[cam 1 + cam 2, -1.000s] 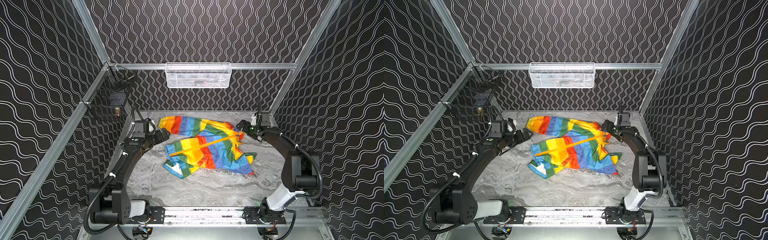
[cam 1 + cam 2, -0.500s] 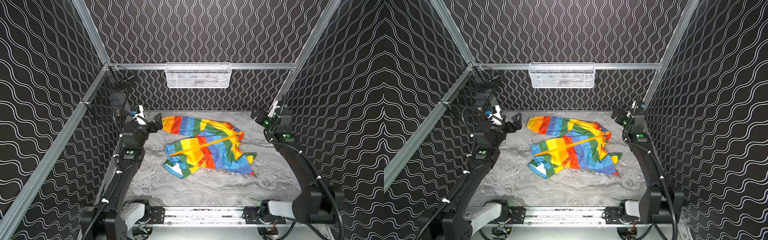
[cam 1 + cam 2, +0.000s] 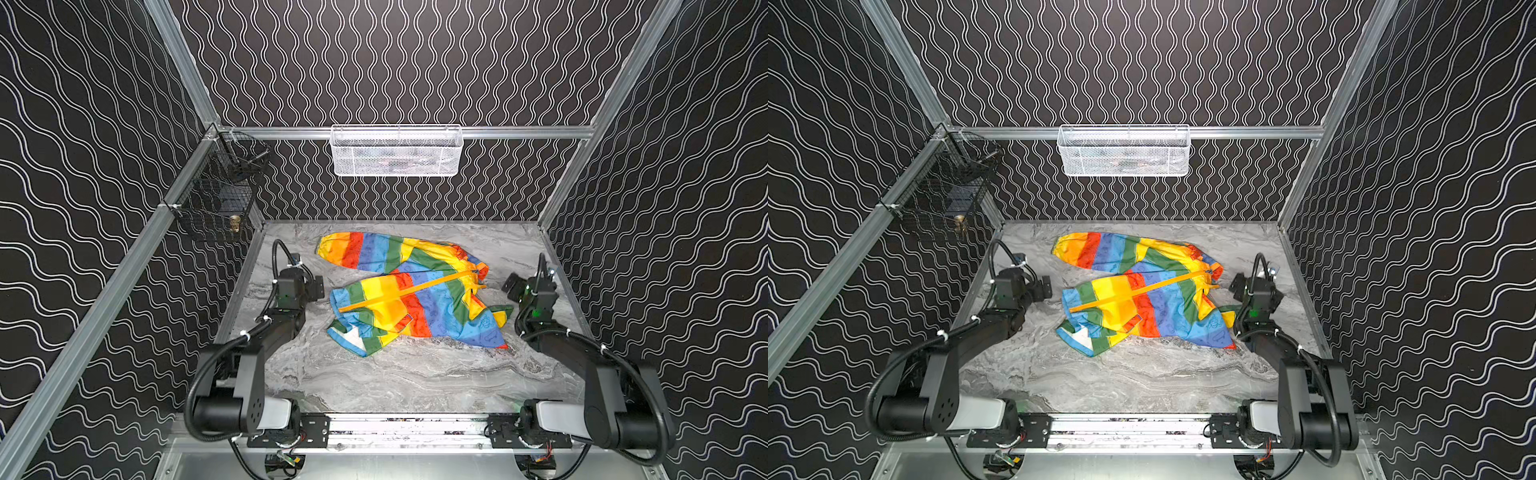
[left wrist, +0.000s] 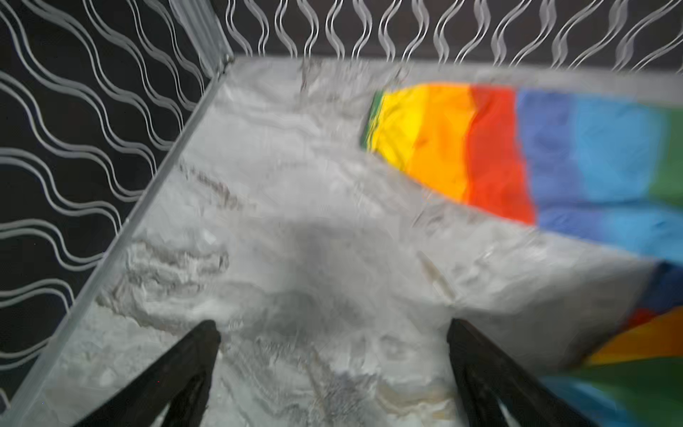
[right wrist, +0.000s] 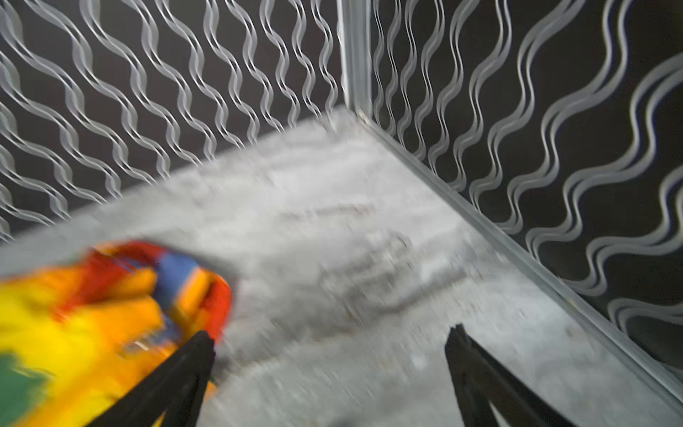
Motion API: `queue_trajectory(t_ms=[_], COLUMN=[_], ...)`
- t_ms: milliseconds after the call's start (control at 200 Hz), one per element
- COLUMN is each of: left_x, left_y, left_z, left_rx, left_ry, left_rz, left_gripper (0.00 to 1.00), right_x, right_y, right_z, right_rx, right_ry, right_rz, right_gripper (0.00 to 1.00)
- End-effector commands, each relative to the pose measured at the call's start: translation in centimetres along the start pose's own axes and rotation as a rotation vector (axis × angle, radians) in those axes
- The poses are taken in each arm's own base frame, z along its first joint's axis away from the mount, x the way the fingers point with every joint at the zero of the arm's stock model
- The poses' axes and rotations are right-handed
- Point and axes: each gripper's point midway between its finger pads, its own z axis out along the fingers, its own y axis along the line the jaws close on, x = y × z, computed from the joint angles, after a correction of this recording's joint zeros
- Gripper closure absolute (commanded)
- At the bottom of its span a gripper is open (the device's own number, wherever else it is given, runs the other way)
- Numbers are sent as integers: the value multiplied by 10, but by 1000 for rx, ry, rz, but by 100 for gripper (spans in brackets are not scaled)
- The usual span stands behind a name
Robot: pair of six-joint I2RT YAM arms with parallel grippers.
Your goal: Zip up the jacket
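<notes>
Two black robot arms flank a small rainbow-striped jacket (image 3: 436,307), which lies crumpled on a grey marbled table (image 3: 395,382). Its orange zipper (image 3: 409,291) shows as one unbroken diagonal line across the front. One sleeve stretches out along the far side of the jacket body. The left gripper (image 3: 319,287) is just beside the jacket's hem end, jaws spread wide and holding nothing. The right gripper (image 3: 512,286) is near the jacket's collar end, jaws equally wide and empty. Both wrist views are blurred.
</notes>
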Motion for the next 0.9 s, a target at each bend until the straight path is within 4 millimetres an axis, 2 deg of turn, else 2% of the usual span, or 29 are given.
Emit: queue_trajectory(t_ms=[0,50,90,120,185,210,245,295,335,415,525,641,896], left_x=[-7,-2,-2,-1,11,17,9,15,12,11,10,11,9], left_y=[6,9,7,8,-3,-3,0,-1,-2,-8,-9,-9,-10], left_z=[6,4,0,-2,-5,-5,-9,-7,-2,7,8,8,7], left_rx=[-43,-53,-41,-45,10,8,-13,-11,-15,-6,-10,-12,-11], left_ry=[-112,-167,-215,-246,-268,-282,-353,-286,-279,-235,-244,-239,-253], left_rz=[13,2,-3,-4,20,24,18,10,15,48,52,52,57], left_gripper=[1,1,1,1,1,1,1,1,1,1,1,1,1], right_x=[-18,-25,-19,-15,-20,-16,-3,-8,-12,-2,-8,-3,-9], right_y=[-3,-5,4,2,10,16,19,16,16,19,20,18,17], right_z=[-2,-10,-12,-12,-21,-22,-19,-20,-22,-9,-8,-4,-15], right_rx=[16,9,-64,-57,-122,-155,-176,-156,-159,-146,-156,-150,-156], right_ry=[-157,-231,-229,-227,-315,-305,-251,-300,-333,-230,-264,-220,-287], right_rz=[-6,-8,-13,-5,-46,-66,-79,-69,-72,-82,-66,-55,-72], right_gripper=[1,1,1,0,1,1,0,1,1,1,1,1,1])
